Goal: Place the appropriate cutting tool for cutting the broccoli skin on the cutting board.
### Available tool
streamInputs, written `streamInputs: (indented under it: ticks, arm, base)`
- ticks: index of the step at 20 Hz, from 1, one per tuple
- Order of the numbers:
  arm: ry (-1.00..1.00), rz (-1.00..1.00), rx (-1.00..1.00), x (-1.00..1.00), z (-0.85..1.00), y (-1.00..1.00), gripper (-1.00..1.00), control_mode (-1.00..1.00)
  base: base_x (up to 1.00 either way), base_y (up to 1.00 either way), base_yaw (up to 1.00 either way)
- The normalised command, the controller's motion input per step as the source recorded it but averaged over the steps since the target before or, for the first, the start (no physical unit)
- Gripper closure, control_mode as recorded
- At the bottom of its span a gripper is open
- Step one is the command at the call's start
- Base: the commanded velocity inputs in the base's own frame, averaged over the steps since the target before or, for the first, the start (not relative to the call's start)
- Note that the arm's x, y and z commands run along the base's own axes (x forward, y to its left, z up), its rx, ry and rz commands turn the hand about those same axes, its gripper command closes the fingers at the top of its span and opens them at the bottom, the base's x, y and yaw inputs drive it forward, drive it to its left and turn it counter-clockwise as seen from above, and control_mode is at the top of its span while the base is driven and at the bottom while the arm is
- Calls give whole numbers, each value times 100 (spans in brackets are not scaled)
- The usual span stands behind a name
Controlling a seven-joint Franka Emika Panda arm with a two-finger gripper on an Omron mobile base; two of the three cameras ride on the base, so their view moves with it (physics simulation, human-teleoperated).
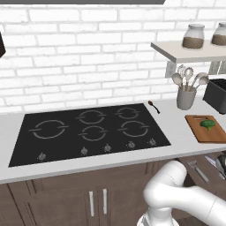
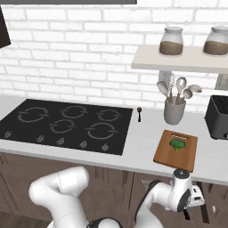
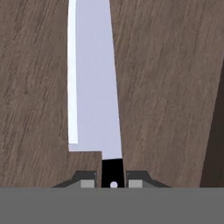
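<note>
A knife (image 3: 94, 87) with a long pale blade and a black handle lies over dark wood grain in the hand view. My gripper (image 3: 113, 183) is shut on its handle, one finger tip on each side. In the right base view my gripper (image 2: 187, 213) hangs low, below the counter's front edge, under the cutting board (image 2: 165, 156). The orange-brown cutting board (image 1: 199, 133) lies on the counter at the right. On it rests the small green broccoli (image 1: 207, 124) (image 2: 178, 144).
An open drawer (image 1: 198, 171) with utensils sits under the counter at the right. A grey utensil pot (image 1: 186, 99) (image 2: 174, 112) and a dark toaster (image 2: 218, 116) stand behind the board. The black cooktop (image 1: 88, 130) lies to the left, and a small spoon (image 2: 139, 113) beside it.
</note>
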Motion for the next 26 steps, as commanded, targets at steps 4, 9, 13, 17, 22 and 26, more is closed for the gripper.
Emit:
streamInputs:
  ticks: [4,9,13,17,22,26]
  arm:
    - [6,0,1,-24,50,-1,100,-100]
    - [3,0,0,-34,97,-3,100,-100]
    - [0,0,0,-42,61,0,100,-100]
    - [0,0,0,-39,32,0,100,-100]
    - [0,0,0,-40,31,0,100,-100]
    - [0,0,0,-43,16,0,100,-100]
  base:
    - [0,0,0]
    - [0,0,0]
    - [0,0,0]
    - [0,0,0]
    - [0,0,0]
    - [0,0,0]
